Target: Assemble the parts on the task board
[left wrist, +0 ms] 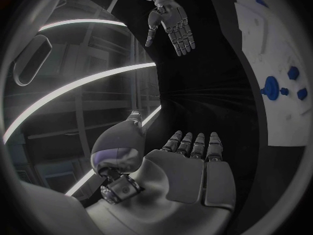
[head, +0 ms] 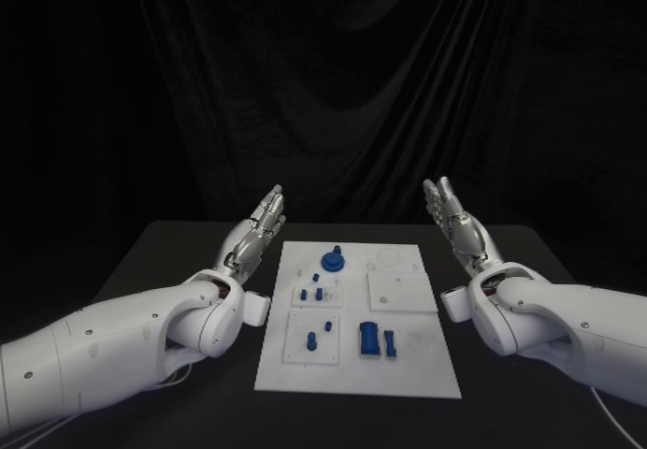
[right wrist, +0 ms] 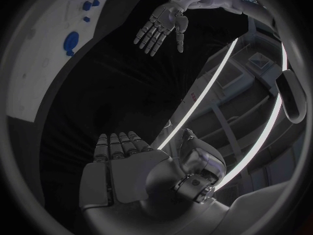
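The white task board (head: 405, 369) lies in the middle of the black table. On it stand several blue parts: a round knobbed piece (head: 333, 260) at the far end, small pegs (head: 314, 292) in the middle, and two upright blocks (head: 369, 339) nearer me. My left hand (head: 256, 234) hovers flat and open beside the board's left edge, fingers straight, holding nothing. My right hand (head: 456, 226) is raised the same way by the board's right edge, empty too. The left wrist view shows the left palm (left wrist: 192, 167), the right hand (left wrist: 171, 28) opposite, and the board (left wrist: 277, 47).
The black table (head: 176, 253) runs out past the board on both sides, with a dark curtain behind it. In the right wrist view the board (right wrist: 46, 62) with its blue round piece (right wrist: 70, 40) curves along one side.
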Controlling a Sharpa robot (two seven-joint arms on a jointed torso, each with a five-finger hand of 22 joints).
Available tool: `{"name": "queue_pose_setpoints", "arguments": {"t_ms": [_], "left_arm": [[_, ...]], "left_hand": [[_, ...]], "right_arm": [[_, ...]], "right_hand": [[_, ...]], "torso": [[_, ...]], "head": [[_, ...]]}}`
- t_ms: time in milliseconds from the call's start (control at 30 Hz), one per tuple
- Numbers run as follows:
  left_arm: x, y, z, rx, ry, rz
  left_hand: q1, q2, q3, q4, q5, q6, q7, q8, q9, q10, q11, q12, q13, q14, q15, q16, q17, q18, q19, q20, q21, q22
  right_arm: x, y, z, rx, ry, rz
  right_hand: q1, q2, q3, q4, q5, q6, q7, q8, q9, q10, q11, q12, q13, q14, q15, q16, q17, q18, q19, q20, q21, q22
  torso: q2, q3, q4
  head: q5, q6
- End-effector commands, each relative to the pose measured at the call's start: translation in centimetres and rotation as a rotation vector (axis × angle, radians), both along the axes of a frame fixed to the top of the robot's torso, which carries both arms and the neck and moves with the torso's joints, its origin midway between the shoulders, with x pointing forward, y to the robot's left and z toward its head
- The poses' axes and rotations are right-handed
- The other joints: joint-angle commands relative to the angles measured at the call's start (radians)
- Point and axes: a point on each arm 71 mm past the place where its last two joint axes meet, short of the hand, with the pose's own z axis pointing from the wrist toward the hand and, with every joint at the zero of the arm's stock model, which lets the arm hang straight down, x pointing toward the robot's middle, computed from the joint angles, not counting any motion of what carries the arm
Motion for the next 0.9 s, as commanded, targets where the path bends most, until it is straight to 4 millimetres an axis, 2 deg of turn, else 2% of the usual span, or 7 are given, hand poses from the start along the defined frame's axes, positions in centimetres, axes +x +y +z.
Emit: {"name": "queue_pose_setpoints", "arguments": {"t_ms": [33, 67, 133, 167, 200, 267, 900], "left_arm": [[0.3, 0.5, -0.3, -0.003, 0.110, 0.212], [0.3, 0.3, -0.2, -0.008, 0.119, 0.227], [0.3, -0.1, 0.1, -0.020, 0.137, 0.257], [0.4, -0.2, 0.1, -0.023, 0.143, 0.266], [0.4, -0.3, 0.2, -0.026, 0.147, 0.273], [0.4, -0.4, 0.3, -0.029, 0.154, 0.283], [0.4, -0.4, 0.3, -0.031, 0.156, 0.286]], "left_hand": [[-0.186, -0.067, 0.042, -0.040, -0.034, -0.014, 0.081, -0.006, -0.002, 0.000, 0.010, -0.007, -0.002, 0.000, -0.007, -0.004, -0.002, -0.099, -0.001, -0.056, -0.006, -0.003], [-0.202, -0.067, 0.045, -0.043, -0.105, -0.014, 0.081, -0.006, -0.002, 0.000, 0.010, -0.007, -0.002, 0.000, -0.007, -0.004, -0.002, -0.099, -0.001, -0.056, -0.006, -0.003], [-0.237, -0.067, 0.052, -0.050, -0.105, -0.014, 0.081, -0.006, -0.002, 0.000, 0.010, -0.007, -0.002, 0.000, -0.007, -0.004, -0.002, -0.099, -0.001, -0.056, -0.006, -0.003], [-0.250, -0.067, 0.055, -0.122, -0.105, -0.014, 0.081, -0.006, -0.002, 0.000, 0.010, -0.007, -0.002, 0.000, -0.007, -0.004, -0.002, -0.099, -0.001, -0.056, -0.006, -0.003], [-0.264, -0.067, 0.129, -0.122, -0.105, -0.014, 0.081, -0.006, -0.002, 0.000, 0.010, -0.007, -0.002, 0.000, -0.007, -0.004, -0.002, -0.099, -0.001, -0.056, -0.006, -0.003], [-0.285, -0.067, 0.129, -0.122, -0.105, -0.014, 0.081, -0.006, -0.002, 0.000, 0.010, -0.007, -0.002, 0.000, -0.007, -0.004, -0.002, -0.099, -0.001, -0.056, -0.006, -0.003], [-0.445, -0.067, 0.129, -0.122, -0.105, -0.014, 0.081, -0.006, -0.002, 0.000, 0.010, -0.007, -0.002, 0.000, -0.007, -0.004, -0.002, -0.099, -0.001, -0.056, -0.006, -0.003]], "right_arm": [[0.5, 0.2, -0.7, 0.154, 0.089, -0.104], [0.6, 0.5, -0.7, 0.178, 0.101, -0.113], [0.9, 1.3, -0.9, 0.229, 0.125, -0.131], [1.0, 1.5, -0.9, 0.246, 0.134, -0.137], [1.0, 1.8, -0.9, 0.262, 0.142, -0.142], [1.1, 2.1, -1.0, 0.287, 0.155, -0.152], [1.3, 2.6, -1.1, 0.321, 0.173, -0.164]], "right_hand": [[-0.006, 0.001, 0.003, 0.000, -0.003, -0.005, -0.001, -0.004, -0.001, 0.000, -0.003, -0.004, -0.001, 0.000, -0.005, -0.003, -0.001, -0.007, 0.000, -0.005, -0.004, -0.001], [-0.006, 0.001, 0.003, 0.000, -0.003, -0.005, -0.001, -0.004, -0.001, 0.000, -0.003, -0.004, -0.001, 0.000, -0.005, -0.003, -0.001, -0.007, 0.000, -0.005, -0.004, -0.001], [-0.006, 0.001, 0.003, 0.000, -0.003, -0.005, -0.001, -0.004, -0.001, 0.000, -0.003, -0.004, -0.001, 0.000, -0.005, -0.003, -0.001, -0.007, 0.000, -0.005, -0.004, -0.001], [-0.006, 0.001, 0.003, 0.000, -0.003, -0.005, -0.001, -0.004, -0.001, 0.000, -0.003, -0.004, -0.001, 0.000, -0.005, -0.003, -0.001, -0.007, 0.000, -0.005, -0.004, -0.001], [-0.006, 0.001, 0.003, 0.000, -0.003, -0.005, -0.001, -0.004, -0.001, 0.000, -0.003, -0.004, -0.001, 0.000, -0.005, -0.003, -0.001, -0.007, 0.000, -0.005, -0.004, -0.001], [-0.006, 0.001, 0.003, 0.000, -0.003, -0.005, -0.001, -0.004, -0.001, 0.000, -0.003, -0.004, -0.001, 0.000, -0.005, -0.003, -0.001, -0.007, 0.000, -0.005, -0.004, -0.001], [-0.006, 0.001, 0.003, 0.000, -0.003, -0.005, -0.001, -0.004, -0.001, 0.000, -0.003, -0.004, -0.001, 0.000, -0.005, -0.003, -0.001, -0.007, 0.000, -0.005, -0.004, -0.001]], "torso": [[-0.008, 0.0111, -0.0188], [-0.009, 0.0123, -0.0209], [-0.010, 0.0147, -0.0249], [-0.011, 0.0154, -0.0261], [-0.011, 0.0159, -0.0270], [-0.012, 0.0166, -0.0282], [-0.012, 0.0167, -0.0284]], "head": [[-0.005, 0.046], [-0.006, 0.054], [-0.008, 0.071], [-0.009, 0.076], [-0.009, 0.079], [-0.010, 0.084], [-0.010, 0.085]]}}
